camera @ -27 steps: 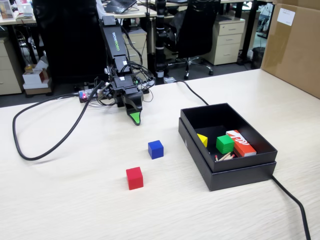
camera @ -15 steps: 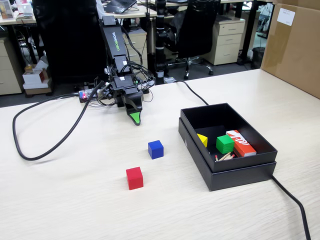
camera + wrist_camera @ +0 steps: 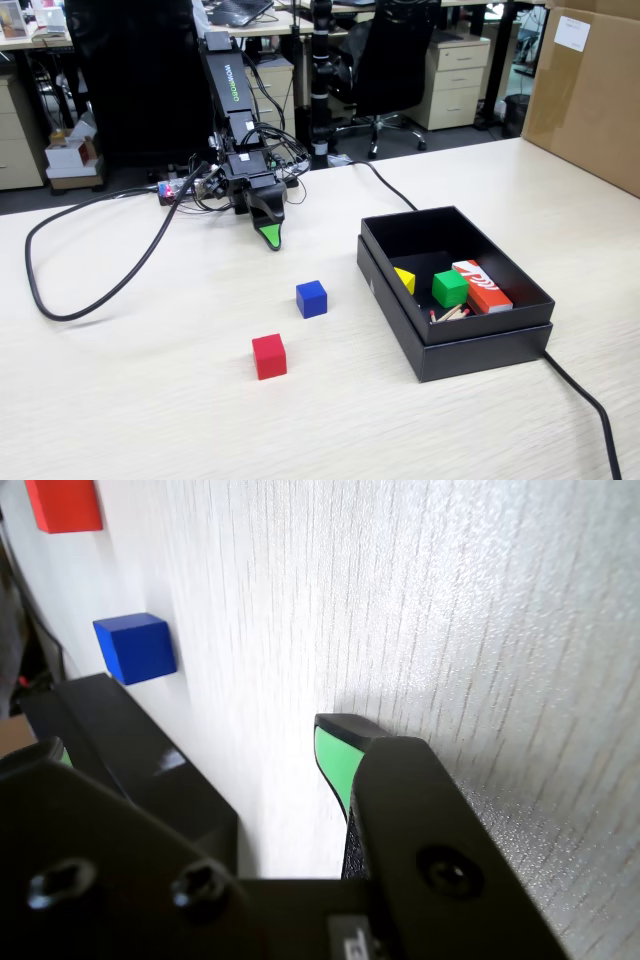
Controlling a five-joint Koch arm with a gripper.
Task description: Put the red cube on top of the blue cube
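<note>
The red cube (image 3: 268, 356) sits on the light wooden table, nearest the front. The blue cube (image 3: 311, 298) stands apart from it, a little farther back and to the right. My gripper (image 3: 270, 235) hangs low over the table behind both cubes, its green-padded tip pointing down, well short of the blue cube. In the wrist view the gripper (image 3: 195, 742) is open and empty, with the two green pads far apart. The blue cube (image 3: 135, 647) and the red cube (image 3: 63, 504) lie ahead at the upper left.
An open black box (image 3: 480, 350) at the right holds a green cube (image 3: 449, 288), a yellow piece (image 3: 405, 279) and a red-orange and white printed box (image 3: 481, 285). A black cable (image 3: 90, 300) loops on the table at the left. A cardboard box (image 3: 590, 90) stands at the far right.
</note>
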